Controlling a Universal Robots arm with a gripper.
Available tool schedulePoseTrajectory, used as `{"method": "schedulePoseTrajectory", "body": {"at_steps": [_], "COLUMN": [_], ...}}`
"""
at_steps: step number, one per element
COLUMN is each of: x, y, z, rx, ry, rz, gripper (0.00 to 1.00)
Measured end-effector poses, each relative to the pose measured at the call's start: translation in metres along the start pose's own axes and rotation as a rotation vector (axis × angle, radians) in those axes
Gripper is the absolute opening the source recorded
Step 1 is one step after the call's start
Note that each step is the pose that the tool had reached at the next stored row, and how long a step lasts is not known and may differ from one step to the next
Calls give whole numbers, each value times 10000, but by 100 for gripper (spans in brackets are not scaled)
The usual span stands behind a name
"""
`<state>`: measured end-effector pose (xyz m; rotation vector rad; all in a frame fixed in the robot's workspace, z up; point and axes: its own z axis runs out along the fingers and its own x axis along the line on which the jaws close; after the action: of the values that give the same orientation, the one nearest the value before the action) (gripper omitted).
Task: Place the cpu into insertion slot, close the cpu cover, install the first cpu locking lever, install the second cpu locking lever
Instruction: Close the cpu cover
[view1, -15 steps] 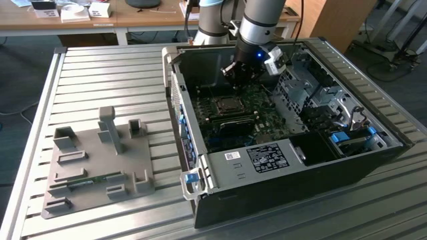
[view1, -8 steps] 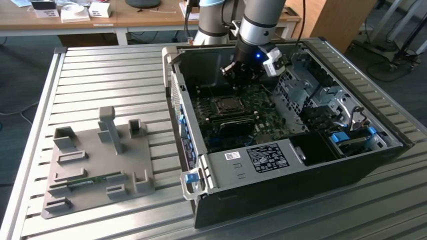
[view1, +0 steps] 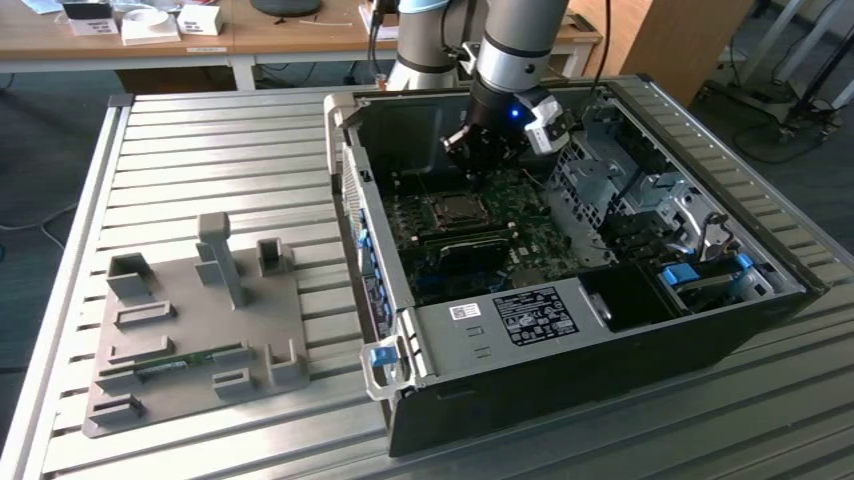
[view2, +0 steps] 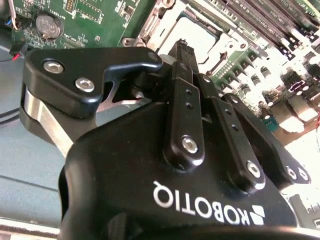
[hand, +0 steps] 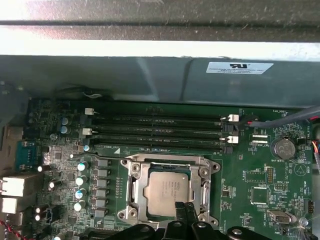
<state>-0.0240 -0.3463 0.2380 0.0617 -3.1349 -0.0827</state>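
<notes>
We found the tool (hand: 184, 209) pinched narrow, gripping nothing we could see; the cpu (hand: 165, 192) lay seated on the motherboard (hand: 252, 182) right beneath its tip, the cpu cover (hand: 136, 187) lying flat around it. We judged that a tip pressed down off-line could slip off the thin frame and scar the chip or the board around it.

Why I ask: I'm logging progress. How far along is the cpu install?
Done: the cpu lies in place with the cpu cover flat around it. In hand: the shut fingers are at the cover's edge. Left: the levers, whose latching I cannot tell.
</notes>
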Motion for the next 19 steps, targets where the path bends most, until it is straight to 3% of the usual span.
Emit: {"method": "schedulePoseTrajectory", "body": {"at_steps": [6, 9, 19], "x": [5, 29, 223], "y": [-1, -1, 5], "z": [9, 40, 72], "rx": [-2, 0, 8], "ry": [-18, -91, -283], "rz": [1, -5, -15], "gripper": [11, 11, 11]}}
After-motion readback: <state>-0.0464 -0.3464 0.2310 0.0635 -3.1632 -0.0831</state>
